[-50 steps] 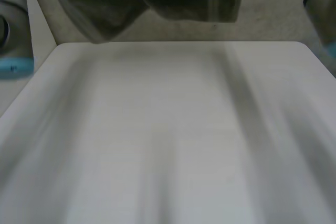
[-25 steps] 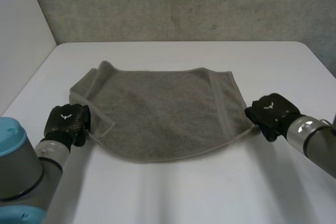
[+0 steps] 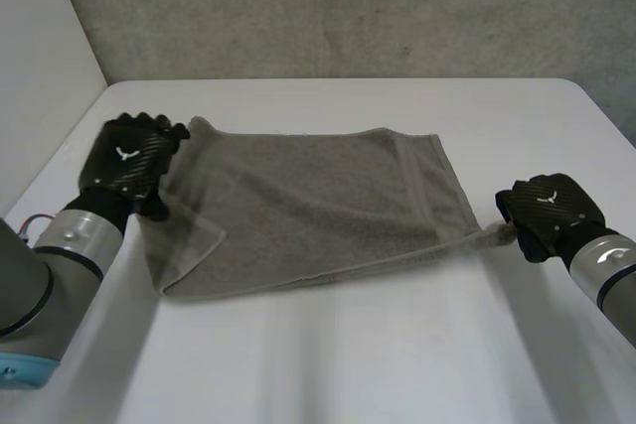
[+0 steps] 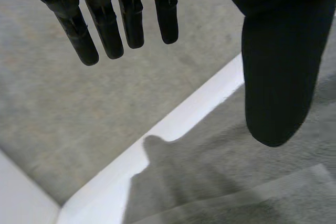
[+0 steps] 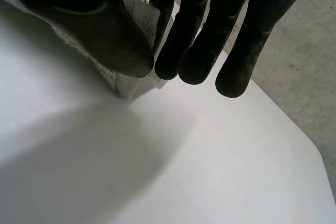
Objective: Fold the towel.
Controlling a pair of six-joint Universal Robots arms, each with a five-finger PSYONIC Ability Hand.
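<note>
A grey towel [image 3: 308, 206] lies spread on the white table [image 3: 348, 354], with its left edge folded over in a loose flap. My left hand [image 3: 127, 161] hovers at the towel's far left corner. In the left wrist view its fingers [image 4: 105, 19] are straight and well apart from the thumb, holding nothing, with the towel [image 4: 220, 182] beneath. My right hand [image 3: 550, 208] is at the towel's near right corner, which is drawn out into a taut point. In the right wrist view the thumb [image 5: 100, 30] pinches that towel corner [image 5: 144, 17] against the fingers.
The table's far edge [image 3: 338, 81] runs just behind the towel, with grey floor [image 3: 328, 7] beyond it. A white wall [image 3: 40, 67] stands off the left side. Bare tabletop stretches in front of the towel.
My left hand has let go of the towel's left edge, opened, and moved toward the far left corner. My right hand has pulled its corner to the right, and the towel lies flatter.
</note>
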